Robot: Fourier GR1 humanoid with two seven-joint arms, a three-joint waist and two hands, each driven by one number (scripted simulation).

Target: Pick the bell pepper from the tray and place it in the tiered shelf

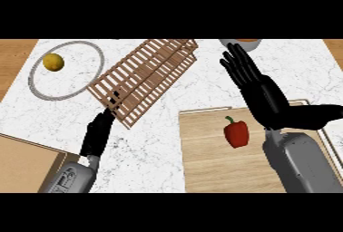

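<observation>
A red bell pepper (236,133) with a green stem lies on the wooden tray (208,167) at the lower right. My right hand (258,88) hovers just right of and above the pepper, fingers straight and pointing away, holding nothing. The slatted wooden tiered shelf (144,77) stands tilted across the counter's middle. At the shelf's lower corner is my left hand (99,131), seen edge on with fingers extended toward that corner; whether it touches the shelf is unclear.
A round grey-rimmed plate (40,88) at the upper left holds a yellow lemon (53,62). A bowl (240,43) peeks in at the top edge behind my right hand. A wooden board (23,163) fills the lower left corner.
</observation>
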